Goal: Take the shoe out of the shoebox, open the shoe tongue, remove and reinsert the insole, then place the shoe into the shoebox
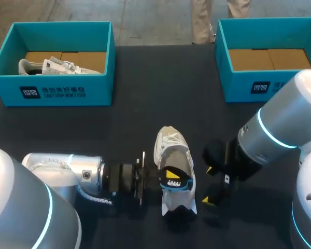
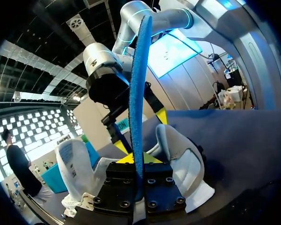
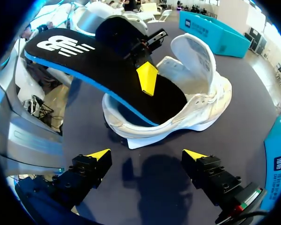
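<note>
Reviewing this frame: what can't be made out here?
- Right wrist view: toe end of the black, blue-backed foam insole is hidden inside the white mesh sneaker.
- Right wrist view: the lower finger of the left end effector is hidden under the insole.
- Head view: a second white sneaker is partly hidden by the front wall of the teal cardboard shoebox.

This looks like a robot lab or test bay. A dark worktop (image 1: 145,114) carries a staged trial with one white shoe (image 1: 172,150) lying on it. A silver industrial left arm (image 1: 67,176) is just left of the shoe and a matching right arm (image 1: 280,135) is just right of it. A teal left box (image 1: 52,92) stands behind the shoe to its left, and an identical right box (image 1: 259,88) stands behind it to its right.
</note>
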### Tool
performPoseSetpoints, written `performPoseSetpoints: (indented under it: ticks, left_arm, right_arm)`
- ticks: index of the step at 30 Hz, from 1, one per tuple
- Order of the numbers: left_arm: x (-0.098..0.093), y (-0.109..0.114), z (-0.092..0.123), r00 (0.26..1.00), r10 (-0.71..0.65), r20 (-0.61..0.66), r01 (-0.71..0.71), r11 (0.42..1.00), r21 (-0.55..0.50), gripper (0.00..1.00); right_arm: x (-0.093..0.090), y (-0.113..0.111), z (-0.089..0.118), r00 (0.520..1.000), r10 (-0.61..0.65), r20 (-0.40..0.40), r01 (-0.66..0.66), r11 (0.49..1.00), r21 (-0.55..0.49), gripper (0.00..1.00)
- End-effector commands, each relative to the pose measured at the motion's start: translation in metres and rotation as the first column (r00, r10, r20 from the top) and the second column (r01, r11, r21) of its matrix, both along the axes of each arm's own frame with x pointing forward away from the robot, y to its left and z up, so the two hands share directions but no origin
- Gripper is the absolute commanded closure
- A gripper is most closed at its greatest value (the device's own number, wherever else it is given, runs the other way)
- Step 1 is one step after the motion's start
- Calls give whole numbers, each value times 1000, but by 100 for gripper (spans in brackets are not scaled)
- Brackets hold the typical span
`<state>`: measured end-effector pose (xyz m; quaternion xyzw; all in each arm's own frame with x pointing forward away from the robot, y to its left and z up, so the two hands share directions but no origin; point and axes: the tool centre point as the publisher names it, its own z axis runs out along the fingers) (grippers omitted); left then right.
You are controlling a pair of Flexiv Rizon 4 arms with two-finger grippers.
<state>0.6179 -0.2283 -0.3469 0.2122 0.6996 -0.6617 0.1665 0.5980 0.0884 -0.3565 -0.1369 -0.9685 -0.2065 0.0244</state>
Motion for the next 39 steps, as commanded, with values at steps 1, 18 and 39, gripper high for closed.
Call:
performPoseSetpoints:
  ticks: [1, 18, 39]
  left_arm:
    - [-3, 0, 0, 1000, -2, 0, 2, 1000, 0, 100]
    - [-19, 0, 15, 999, -32, 15, 33, 999, -19, 80]
    - [-35, -8, 39, 994, -24, 106, 20, 999, 41, 83]
  right_arm:
    - [-1, 1, 0, 1000, -2, 2, 2, 1000, -3, 0]
    - [-1, 1, 0, 1000, -2, 2, 2, 1000, -3, 0]
    - [-1, 1, 0, 1000, -2, 2, 2, 1000, -3, 0]
